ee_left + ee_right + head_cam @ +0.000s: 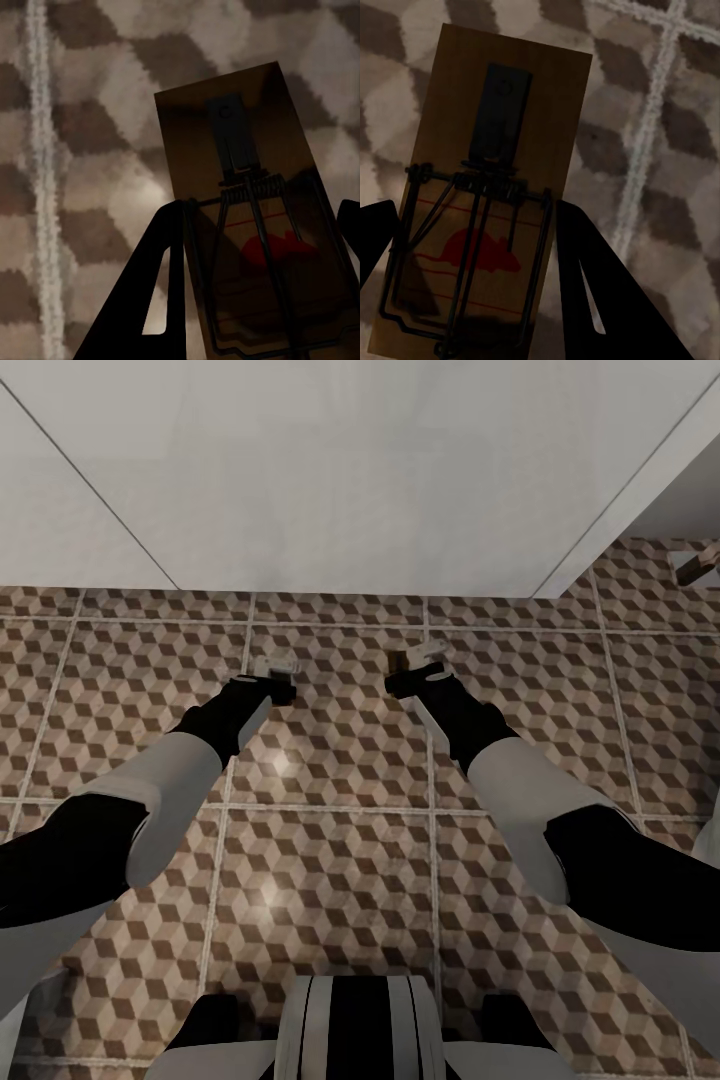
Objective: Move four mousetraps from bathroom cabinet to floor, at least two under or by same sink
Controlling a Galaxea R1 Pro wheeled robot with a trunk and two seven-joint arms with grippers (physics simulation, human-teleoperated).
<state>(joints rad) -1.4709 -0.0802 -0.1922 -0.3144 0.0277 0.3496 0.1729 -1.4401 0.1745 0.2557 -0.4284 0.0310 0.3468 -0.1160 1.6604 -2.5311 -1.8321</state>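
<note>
One mousetrap was held between the left end effector's fingers, another mousetrap in the right end effector, above the floor.

Brown mousetraps with red print; brown-beige cube-patterned bathroom floor.

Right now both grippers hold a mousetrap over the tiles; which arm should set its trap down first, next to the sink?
Neither, by a slight margin. The left gripper and right gripper hang level over the bathroom floor, near the white vanity. Each grips a mousetrap. Perhaps right, nearer its corner.
</note>
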